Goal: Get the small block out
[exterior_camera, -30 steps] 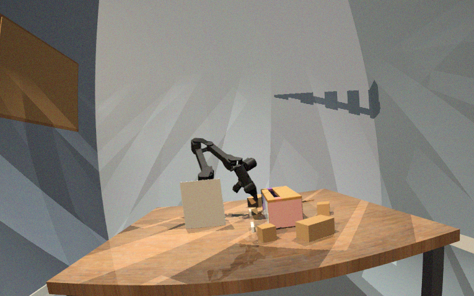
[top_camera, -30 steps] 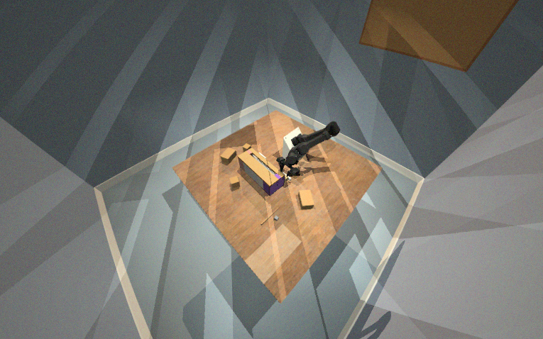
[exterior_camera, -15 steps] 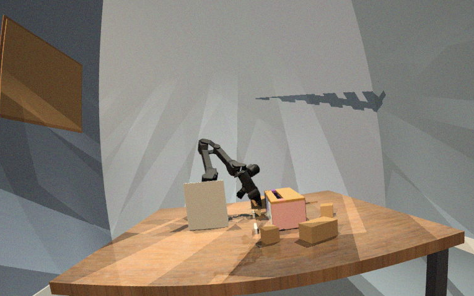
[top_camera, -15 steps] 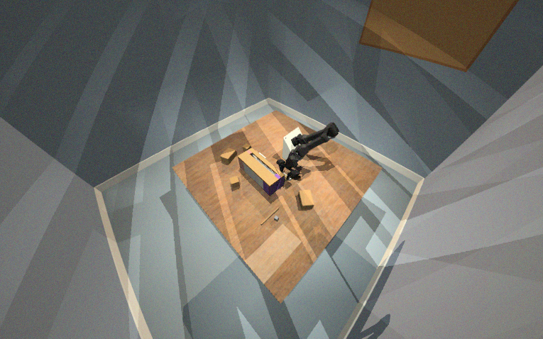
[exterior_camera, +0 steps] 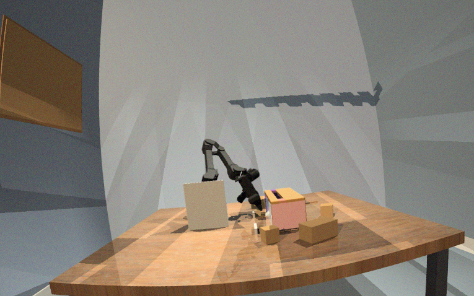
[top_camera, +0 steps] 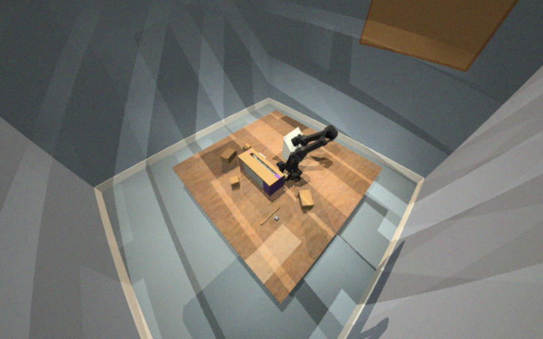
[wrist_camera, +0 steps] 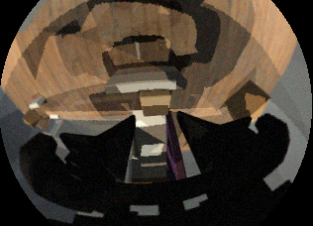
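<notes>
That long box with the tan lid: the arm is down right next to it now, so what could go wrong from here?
The gripper hangs low beside the long box, open and holding nothing. A sideways move could shove or tip the box. Reaching in and pushing the hidden block toward the wrong end might drop it into the closed pocket for good; I cannot see the block or tell which end is open. Small tan blocks nearby on the table could also be knocked.
</notes>
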Available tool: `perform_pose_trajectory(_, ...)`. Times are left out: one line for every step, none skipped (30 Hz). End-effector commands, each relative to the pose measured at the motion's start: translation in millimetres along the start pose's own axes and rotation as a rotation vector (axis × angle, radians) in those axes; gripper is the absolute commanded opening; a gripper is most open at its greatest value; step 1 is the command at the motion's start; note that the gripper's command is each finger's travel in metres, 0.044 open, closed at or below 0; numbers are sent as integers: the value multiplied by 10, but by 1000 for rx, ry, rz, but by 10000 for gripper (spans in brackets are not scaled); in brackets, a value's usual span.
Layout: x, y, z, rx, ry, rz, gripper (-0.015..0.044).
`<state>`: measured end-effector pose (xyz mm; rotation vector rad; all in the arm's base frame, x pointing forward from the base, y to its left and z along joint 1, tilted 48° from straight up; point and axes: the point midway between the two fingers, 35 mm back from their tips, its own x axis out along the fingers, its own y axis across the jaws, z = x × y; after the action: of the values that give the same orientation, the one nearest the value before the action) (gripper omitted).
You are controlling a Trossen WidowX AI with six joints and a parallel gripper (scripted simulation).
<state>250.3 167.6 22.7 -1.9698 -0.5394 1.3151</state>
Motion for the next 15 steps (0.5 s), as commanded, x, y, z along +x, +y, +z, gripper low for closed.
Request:
perform_pose_trajectory(51,27,49,8,-2,7,285)
perform_pose_trajectory(64,26,57,8,-2,7,285)
perform_pose_trajectory(77,25,66,8,-2,7,285)
perform_pose_trajectory(90,24,75,9,-2,6,285)
perform_pose_trajectory(103,23,84,9,-2,6,285)
perform_pose_trajectory(116,22,93,9,-2,6,285)
perform_pose_trajectory(129,21,102,9,-2,5,285)
perform_pose_trajectory(142,19,112,9,-1,5,285)
perform_pose_trajectory(154,18,121,10,-1,4,285)
perform_pose_trajectory(164,17,129,10,-1,4,285)
perform_pose_trajectory(170,17,133,10,-1,4,285)
perform_pose_trajectory(172,16,135,10,-1,3,285)
perform_pose_trajectory(172,16,135,10,-1,3,259)
perform_pose_trajectory(172,16,135,10,-1,3,233)
perform_pose_trajectory(172,16,135,10,-1,3,206)
